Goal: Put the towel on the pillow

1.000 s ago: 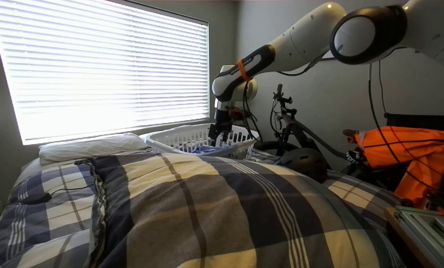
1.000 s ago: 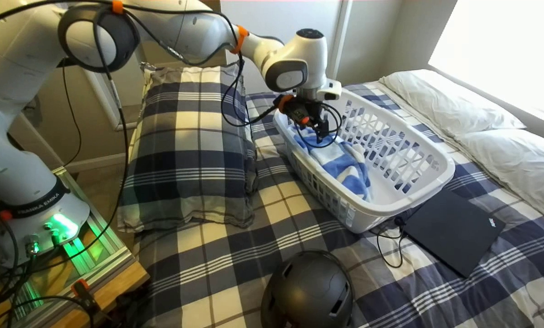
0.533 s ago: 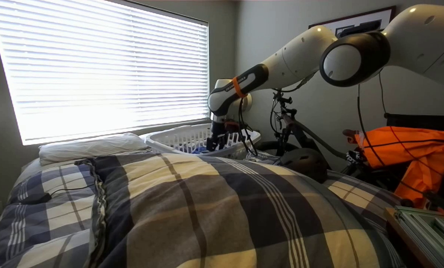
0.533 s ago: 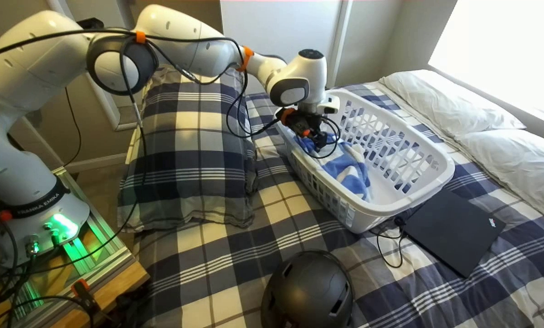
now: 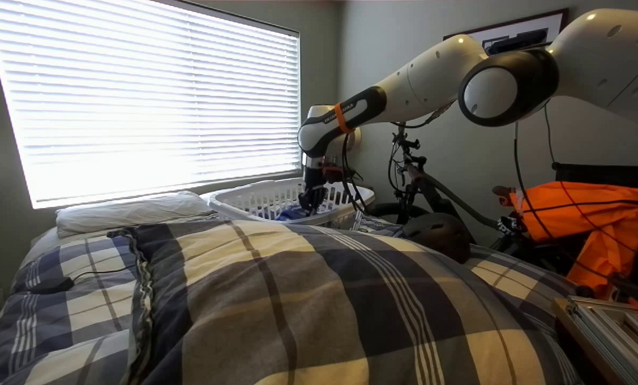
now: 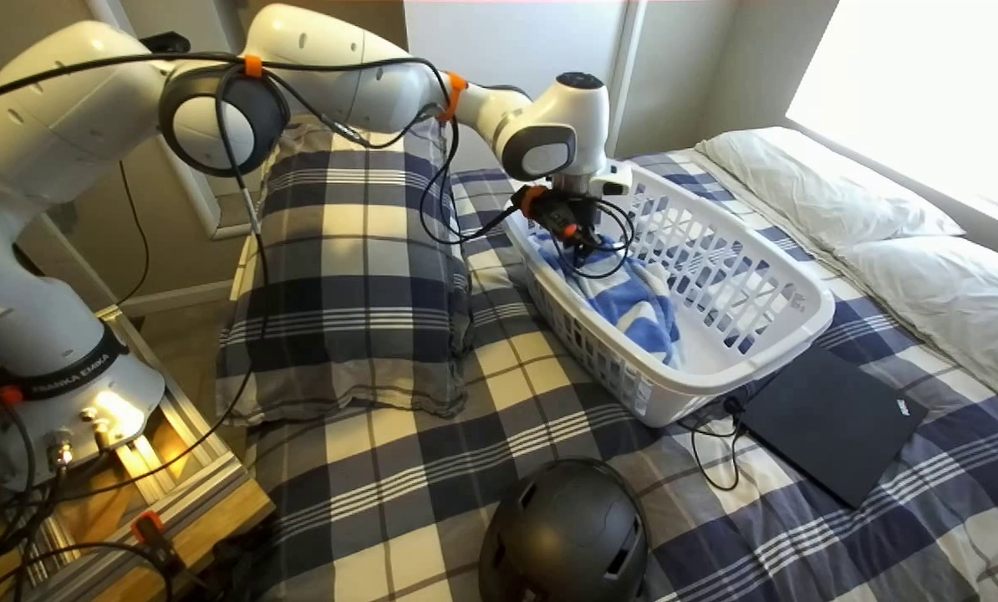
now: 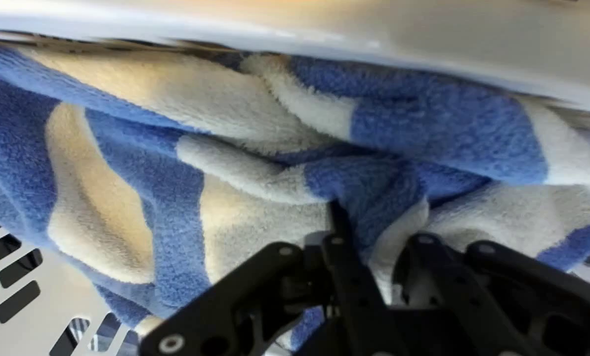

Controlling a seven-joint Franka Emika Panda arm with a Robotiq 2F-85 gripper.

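The towel (image 6: 633, 297), blue and cream, lies bunched inside the white laundry basket (image 6: 700, 385); with the basket as the dial in an exterior view, the cloth heaps along its side from ten o'clock through eight to six. The gripper (image 7: 378, 230) reaches down into the basket at ten o'clock. In the wrist view it enters from five o'clock, its jaws clenched on a fold of the towel (they are dark and blurred there, but the cloth runs plainly between them). The basket's rim crosses that view at twelve o'clock, and its slotted side shows at eight, past the towel's edge. By the basket's dial, the plaid pillow (image 6: 348, 276) sits at nine o'clock, with a strip of checked bedspread (image 6: 507, 359) between the two. A black laptop (image 6: 833, 426) lies just beside the basket at four o'clock, a dark helmet (image 6: 566, 535) rests at seven, and white pillows (image 6: 825, 184) lie from two to three. In an exterior view, window blinds (image 5: 153, 107) hang at ten o'clock from the basket, a bicycle (image 5: 430, 190) stands at about three with orange cloth (image 5: 575, 208) well beyond it, and a framed picture (image 5: 551, 27) shows at two, partly behind the robot arm (image 5: 436, 80).
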